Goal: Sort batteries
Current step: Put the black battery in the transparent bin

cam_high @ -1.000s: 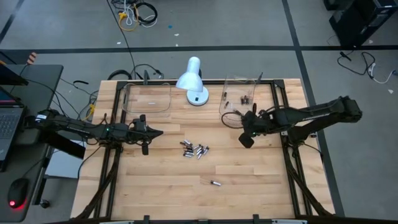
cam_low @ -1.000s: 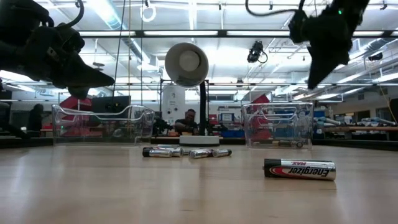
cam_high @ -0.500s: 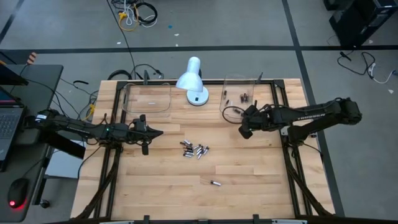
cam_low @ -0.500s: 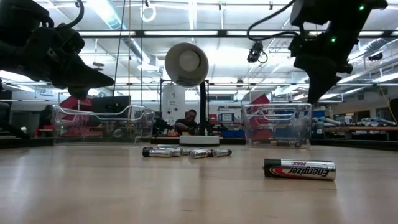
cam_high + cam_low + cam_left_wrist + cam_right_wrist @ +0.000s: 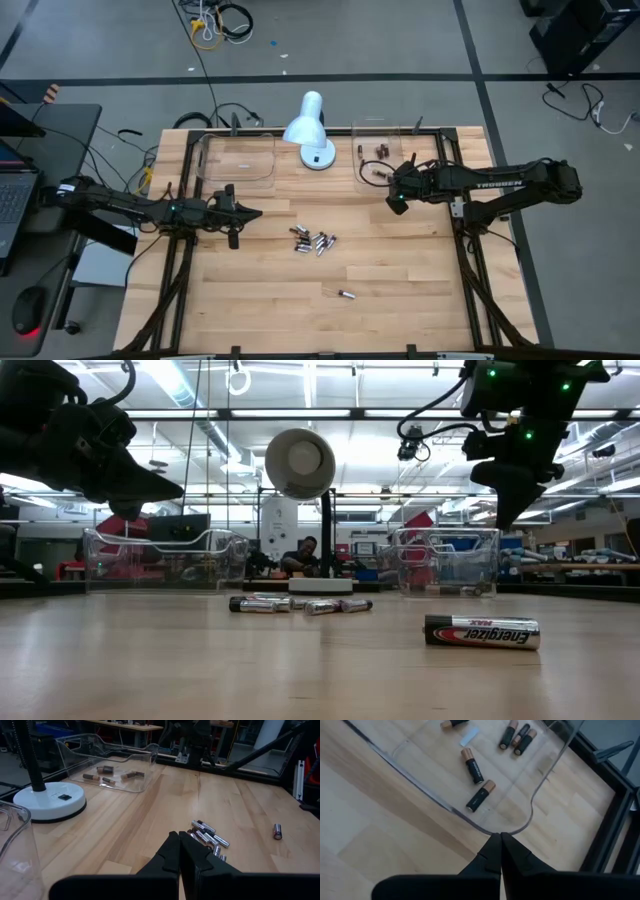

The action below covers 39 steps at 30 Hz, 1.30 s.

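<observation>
Several batteries [image 5: 312, 241] lie in a loose pile at mid-table, and a lone battery [image 5: 346, 295] lies nearer the front edge. More coppery-ended batteries [image 5: 474, 770] lie flat inside the clear right tray [image 5: 372, 130] at the far right. My right gripper [image 5: 397, 206] is shut and slants down at that tray's near side. My left gripper [image 5: 258, 213] hovers shut and nearly level above the table, left of the pile, with nothing in it. My right gripper has its shut fingertips [image 5: 492, 842] at the curved rim [image 5: 514, 830] of the right tray's near wall, by a corner. The fingers slant down at it from the table's near right. The tray stands flat on the table, its batteries lying loose inside.
A white desk lamp [image 5: 312, 125] stands at the far middle between the right tray and a second clear tray [image 5: 238, 157] at the far left. Black frame rails [image 5: 452, 190] run along the table's sides. Bare wood lies around the pile and lone battery.
My right gripper has gone toward the table's far edge and somewhat down, tipping steeper, up to the right tray's near rim, staying shut. The tray has shifted a little to the left, its batteries with it.
</observation>
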{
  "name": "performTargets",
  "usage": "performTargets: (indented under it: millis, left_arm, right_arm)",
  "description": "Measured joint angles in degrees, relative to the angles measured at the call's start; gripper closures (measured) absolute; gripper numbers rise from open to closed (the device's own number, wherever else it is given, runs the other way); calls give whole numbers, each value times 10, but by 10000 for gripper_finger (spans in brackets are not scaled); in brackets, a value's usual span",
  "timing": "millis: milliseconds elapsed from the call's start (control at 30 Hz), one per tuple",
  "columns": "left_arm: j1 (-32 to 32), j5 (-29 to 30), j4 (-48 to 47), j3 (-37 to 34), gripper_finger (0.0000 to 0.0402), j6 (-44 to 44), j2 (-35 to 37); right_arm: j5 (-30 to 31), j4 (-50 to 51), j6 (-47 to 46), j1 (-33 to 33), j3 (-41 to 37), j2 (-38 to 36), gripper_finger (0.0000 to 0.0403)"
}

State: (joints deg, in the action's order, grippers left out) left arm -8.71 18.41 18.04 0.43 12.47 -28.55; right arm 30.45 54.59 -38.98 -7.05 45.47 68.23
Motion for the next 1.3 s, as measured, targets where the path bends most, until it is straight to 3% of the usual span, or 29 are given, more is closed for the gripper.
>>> performTargets:
  millis: [400,600,733,900,1033,1300]
  left_arm:
    - [0,-45,1,0,400,28,0]
    - [0,-96,19,0,400,29,0]
    - [0,-110,20,0,400,29,-16]
    - [-5,-133,91,0,400,21,-73]
    - [-19,-125,162,0,400,-14,-139]
    - [-20,-99,209,39,400,-17,-310]
  right_arm:
    - [-106,-16,-94,96,0,0,403]
    - [-107,-83,-110,177,0,0,403]
    - [-70,-138,-110,214,0,0,403]
    - [-13,-202,-88,235,0,0,403]
    - [2,-236,-66,238,0,0,403]
    - [7,-262,-43,238,0,0,403]
